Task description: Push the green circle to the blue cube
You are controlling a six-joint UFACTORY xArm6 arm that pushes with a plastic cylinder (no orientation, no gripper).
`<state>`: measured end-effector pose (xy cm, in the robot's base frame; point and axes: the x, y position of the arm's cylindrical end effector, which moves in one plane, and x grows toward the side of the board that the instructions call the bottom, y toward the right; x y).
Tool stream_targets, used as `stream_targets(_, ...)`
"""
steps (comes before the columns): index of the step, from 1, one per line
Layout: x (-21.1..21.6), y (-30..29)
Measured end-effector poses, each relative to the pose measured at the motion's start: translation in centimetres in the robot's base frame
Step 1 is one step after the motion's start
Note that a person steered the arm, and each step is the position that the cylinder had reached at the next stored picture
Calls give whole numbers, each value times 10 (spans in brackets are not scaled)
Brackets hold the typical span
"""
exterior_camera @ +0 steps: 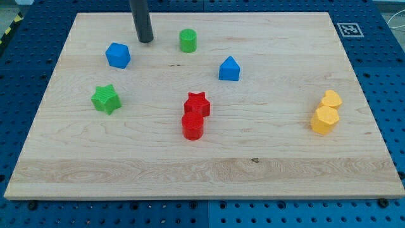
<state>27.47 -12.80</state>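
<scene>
The green circle [188, 40] is a short green cylinder near the view's top, left of centre. The blue cube [118, 55] sits to its left and a little lower. My tip [145, 40] rests on the board between them, closer to the cube, up and to the right of it and well left of the green circle. It touches neither block.
A blue triangular block [229, 69] lies right of the green circle. A green star [105, 99] is at the left. A red star [197, 104] touches a red cylinder [192, 126] at centre. Two yellow blocks [326, 112] sit at the right. The wooden board [209, 177] rests on a blue perforated table.
</scene>
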Motion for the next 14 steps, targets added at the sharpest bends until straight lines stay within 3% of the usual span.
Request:
stream_targets(4, -19, 79)
stream_targets(6, -11, 110)
stream_targets(7, 15, 115)
stream_targets(14, 97, 29)
